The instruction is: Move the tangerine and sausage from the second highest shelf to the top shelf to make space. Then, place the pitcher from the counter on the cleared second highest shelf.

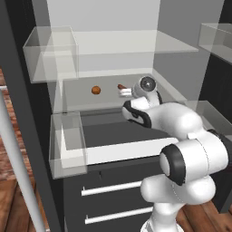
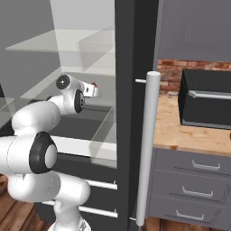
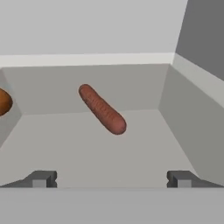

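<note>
A white robot arm is seen reaching into an open fridge, its gripper (image 3: 111,178) held with the fingers spread wide and nothing between them. In the hand view the two dark fingertips (image 3: 41,178) are set far apart at the bottom, and the sausage (image 3: 102,109) is framed between and beyond them, lying at a slant on the second highest shelf (image 3: 109,148), apart from the gripper. The tangerine (image 3: 3,101) is cut off by the left edge of that view, on the same shelf and beside the sausage. From the left base view, the tangerine (image 1: 95,90) is shown to the left of the sausage (image 1: 121,86), with a clear gap between the two, and the hand is stopped just short of the sausage. The top shelf (image 1: 172,44) is seen above them as a pale glass slab. In the right base view, the gripper (image 2: 91,90) is pointed into the fridge, whose tall silver door handle (image 2: 148,149) stands to the right of the arm. Further right of the handle, the counter (image 2: 180,135) is shown with a black microwave (image 2: 207,99) on it, grey drawers set below.
</note>
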Robot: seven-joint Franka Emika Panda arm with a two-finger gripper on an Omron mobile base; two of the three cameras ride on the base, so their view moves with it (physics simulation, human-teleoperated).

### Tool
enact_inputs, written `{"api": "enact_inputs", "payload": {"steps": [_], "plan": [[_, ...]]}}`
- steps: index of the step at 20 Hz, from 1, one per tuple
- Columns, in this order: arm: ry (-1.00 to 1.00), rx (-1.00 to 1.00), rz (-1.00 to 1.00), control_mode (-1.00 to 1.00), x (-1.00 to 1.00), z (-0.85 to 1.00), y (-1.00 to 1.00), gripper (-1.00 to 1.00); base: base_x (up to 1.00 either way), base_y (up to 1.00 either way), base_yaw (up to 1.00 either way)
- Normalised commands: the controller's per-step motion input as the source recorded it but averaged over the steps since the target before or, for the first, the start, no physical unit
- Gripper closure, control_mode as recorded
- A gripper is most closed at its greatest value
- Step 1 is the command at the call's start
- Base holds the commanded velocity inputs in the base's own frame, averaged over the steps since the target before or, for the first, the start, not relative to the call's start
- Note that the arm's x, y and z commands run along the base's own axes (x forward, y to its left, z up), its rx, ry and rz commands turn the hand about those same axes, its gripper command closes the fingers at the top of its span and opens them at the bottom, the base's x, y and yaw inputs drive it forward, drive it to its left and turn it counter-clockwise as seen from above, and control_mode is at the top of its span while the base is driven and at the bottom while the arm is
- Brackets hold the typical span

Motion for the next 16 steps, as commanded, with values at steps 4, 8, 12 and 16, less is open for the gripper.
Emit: {"api": "enact_inputs", "payload": {"steps": [4,8,12,16], "plan": [[0.00,0.02,0.01,-1.00,0.29,-0.10,-0.22,-1.00,0.00,0.00,0.00],[0.04,0.00,0.03,-1.00,0.22,0.00,-0.04,-1.00,0.00,0.00,0.00],[0.05,0.00,0.01,-1.00,0.27,0.00,0.00,-1.00,0.00,0.00,0.00],[0.06,0.00,0.01,-1.00,0.31,0.00,-0.04,-1.00,0.00,0.00,0.00]]}}
